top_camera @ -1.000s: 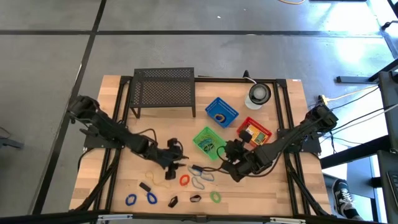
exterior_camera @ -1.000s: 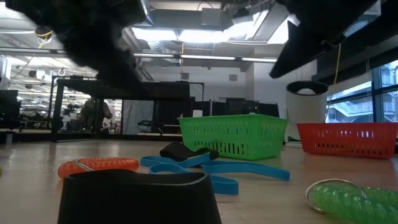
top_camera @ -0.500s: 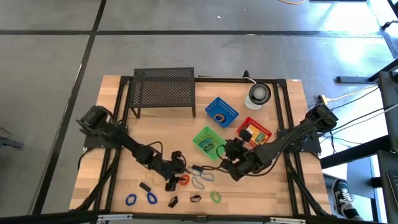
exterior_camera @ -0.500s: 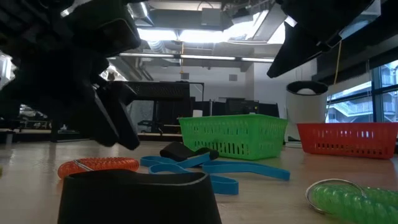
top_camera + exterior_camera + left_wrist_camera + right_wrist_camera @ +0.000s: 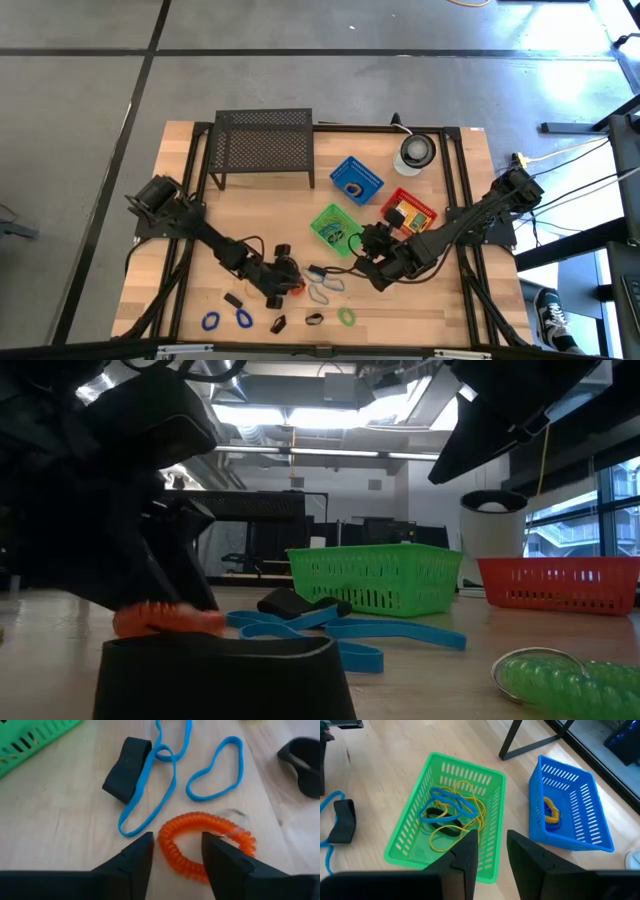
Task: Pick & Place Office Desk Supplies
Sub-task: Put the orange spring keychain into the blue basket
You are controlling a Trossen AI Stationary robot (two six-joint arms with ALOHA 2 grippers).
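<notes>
On a wooden desk (image 5: 200, 180) strewn with small office supplies, the left pincer (image 5: 175, 857) is down at the surface with its two dark fingers apart, one on either side of the near rim of an orange coiled loop (image 5: 205, 845). The coil lies flat on the wood between the fingers and is not yet clamped — it looks like the setup for pinching that one strand rather than the whole ring.

Just beyond the coil lie tangled blue bands (image 5: 150, 795), one threaded through a black clip (image 5: 127, 770), likely the next items to be sorted.

The right pincer (image 5: 490, 855) hangs above the desk, fingers slightly apart and holding nothing, looking down on a green basket (image 5: 410, 850) that already holds yellow, blue and black bands, and a blue basket (image 5: 580, 785) holding a yellow coil. It appears to wait there so as to stay clear of the left arm.

More loops and clips sit along the desk's front edge, among them a green coil (image 5: 346, 316) and two blue loops (image 5: 226, 320).
</notes>
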